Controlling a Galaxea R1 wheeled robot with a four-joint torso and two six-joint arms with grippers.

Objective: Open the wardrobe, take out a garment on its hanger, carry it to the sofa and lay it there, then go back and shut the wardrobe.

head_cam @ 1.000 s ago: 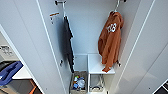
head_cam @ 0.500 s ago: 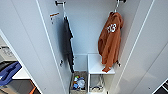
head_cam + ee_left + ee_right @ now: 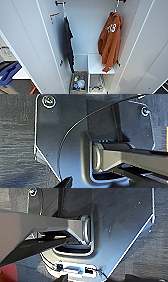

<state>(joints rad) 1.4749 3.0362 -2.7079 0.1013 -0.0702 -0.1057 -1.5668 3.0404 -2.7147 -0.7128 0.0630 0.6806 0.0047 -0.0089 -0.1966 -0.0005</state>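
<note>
The burnt-orange hooded sweatshirt (image 3: 110, 42) hangs inside the open tall white wardrobe (image 3: 30, 45) on its thin white hanger (image 3: 116, 7), likely soft and floppy, best lifted by the hook; both grippers are spread

Even, soft light is cast over the open wardrobe (image 3: 82, 32); no glare is seen. A faint shadow is thrown beside the dark garment (image 3: 68, 45). Edges are blurred throughout, and door lines are splayed outward by wide-angle distortion. Both wrist views are dim and smeared.
</note>
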